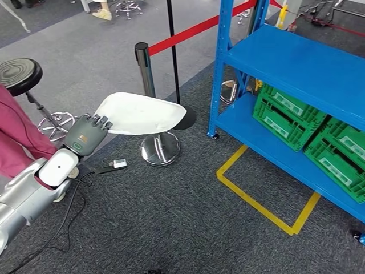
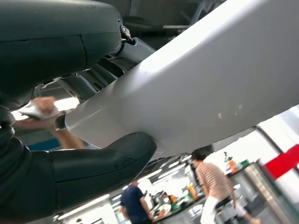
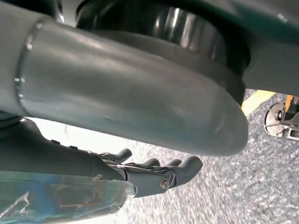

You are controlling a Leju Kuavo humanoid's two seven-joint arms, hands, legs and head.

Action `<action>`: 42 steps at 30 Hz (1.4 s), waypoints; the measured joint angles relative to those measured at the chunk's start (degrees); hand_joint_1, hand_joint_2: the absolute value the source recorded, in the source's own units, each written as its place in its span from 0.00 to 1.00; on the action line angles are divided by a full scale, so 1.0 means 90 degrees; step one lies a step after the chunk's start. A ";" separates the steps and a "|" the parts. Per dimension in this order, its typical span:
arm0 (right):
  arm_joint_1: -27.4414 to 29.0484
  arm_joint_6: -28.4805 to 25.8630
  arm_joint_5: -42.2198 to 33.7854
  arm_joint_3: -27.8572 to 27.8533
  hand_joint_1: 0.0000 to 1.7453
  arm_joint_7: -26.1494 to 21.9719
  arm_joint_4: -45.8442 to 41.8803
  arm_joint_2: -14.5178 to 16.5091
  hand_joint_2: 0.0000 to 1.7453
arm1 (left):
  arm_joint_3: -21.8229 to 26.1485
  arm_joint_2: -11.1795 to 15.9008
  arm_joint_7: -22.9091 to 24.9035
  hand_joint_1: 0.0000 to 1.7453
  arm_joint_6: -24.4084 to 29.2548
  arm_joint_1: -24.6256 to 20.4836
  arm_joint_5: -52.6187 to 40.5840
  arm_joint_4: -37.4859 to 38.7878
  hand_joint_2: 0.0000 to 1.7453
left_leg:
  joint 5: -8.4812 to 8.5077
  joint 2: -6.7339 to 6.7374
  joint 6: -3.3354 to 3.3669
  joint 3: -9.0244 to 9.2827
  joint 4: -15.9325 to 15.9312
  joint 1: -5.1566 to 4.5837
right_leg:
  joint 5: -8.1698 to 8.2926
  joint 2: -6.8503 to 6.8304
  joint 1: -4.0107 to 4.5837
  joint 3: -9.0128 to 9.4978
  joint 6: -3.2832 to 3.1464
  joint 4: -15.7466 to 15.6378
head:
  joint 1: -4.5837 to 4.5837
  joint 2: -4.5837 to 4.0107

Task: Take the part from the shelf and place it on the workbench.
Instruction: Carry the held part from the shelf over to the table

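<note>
**Left hand carries the white part over the carpet**

Presently the left hand (image 1: 87, 134) grips one end of the white part (image 1: 142, 113), fingers (image 1: 100, 120) lying over its upper face; in the left wrist view the thick thumb (image 2: 102, 163) presses up under the part's pale underside (image 2: 197, 93), so the piece is clamped between thumb and fingers. The part is a long, flat, rounded shell, held roughly level and reaching from the hand toward the shelf. It hangs above the grey carpet (image 1: 172, 217), passing in front of a chrome stanchion post (image 1: 145, 68) whose round base (image 1: 159, 148) stands on the carpet just below the part's far end.

The right hand (image 3: 155, 175) shows in its own wrist view with dark fingers stretched out fairly straight over the carpet, nothing visible between them; it appears released.

Beyond the part, a red barrier belt (image 1: 189, 33) runs from the stanchion top toward the blue shelf (image 1: 292, 63). On the shelf's lower level sit green crates (image 1: 288, 117). Yellow tape (image 1: 262, 200) marks a rectangle on the carpet beside the shelf's front edge. A black stool (image 1: 19, 74) stands near the left arm, and a person's pink trouser leg (image 1: 17, 137) is just beside it. A cable with a small white box (image 1: 120, 164) is fixed to the left wrist, above the carpet.
</note>
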 joint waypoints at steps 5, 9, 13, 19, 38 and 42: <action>-0.0018 0.0005 -0.0001 0.0000 0.00 -0.0004 0.0000 0.0000 0.00 | 0.0047 -0.0017 -0.0003 1.00 -0.0003 -0.0036 0.0000 -0.0067 1.00 | 0.0540 0.0547 0.0132 0.0900 -0.1593 -0.0112 | -0.0028 -0.0385 0.0088 0.0002 0.0082 0.0023 | 0.0000 0.0000; -0.0021 0.0009 -0.0003 0.0000 0.00 -0.0002 -0.0004 0.0000 0.00 | 0.0077 -0.0004 -0.0007 1.00 -0.0005 -0.0021 0.0000 -0.0086 1.00 | 0.0606 0.0228 0.0283 0.0850 -0.1660 -0.0082 | -0.0208 -0.0252 0.0052 -0.0074 0.0206 0.0209 | 0.0018 0.0001; 0.0005 0.0009 -0.0008 0.0000 0.00 -0.0035 -0.0005 0.0000 0.00 | 0.0073 -0.0039 -0.0007 1.00 -0.0007 -0.0016 0.0000 -0.0095 1.00 | 0.0640 -0.0097 0.0354 0.0836 -0.1667 -0.0057 | -0.0885 0.0258 0.0037 -0.0755 0.0250 0.1723 | 0.0053 0.0000; 0.0002 0.0007 -0.0008 0.0001 0.00 -0.0112 -0.0005 0.0001 0.00 | 0.0074 -0.0070 -0.0007 1.00 -0.0008 -0.0016 0.0000 -0.0102 1.00 | 0.0664 -0.0646 0.0258 0.0775 -0.1595 -0.0020 | -0.0063 0.0770 -0.0060 -0.0085 0.0242 0.0220 | 0.0048 0.0001; -0.0005 0.0024 -0.0008 0.0002 0.00 -0.0017 -0.0006 0.0007 0.00 | 0.0093 -0.0075 0.0001 1.00 -0.0007 -0.0017 0.0000 -0.0110 1.00 | 0.0637 0.0457 0.0244 0.0744 -0.1592 -0.0122 | -0.0103 -0.0497 0.0102 0.0036 0.0152 0.0055 | -0.0022 0.0001; 0.0018 0.0032 -0.0008 0.0002 0.00 -0.0011 -0.0007 0.0007 0.00 | 0.0103 -0.0082 0.0000 1.00 -0.0007 -0.0036 0.0000 -0.0112 1.00 | 0.0688 0.0115 0.0383 0.0740 -0.1621 -0.0070 | -0.0667 0.0176 0.0047 -0.0432 0.0243 0.1096 | 0.0027 0.0000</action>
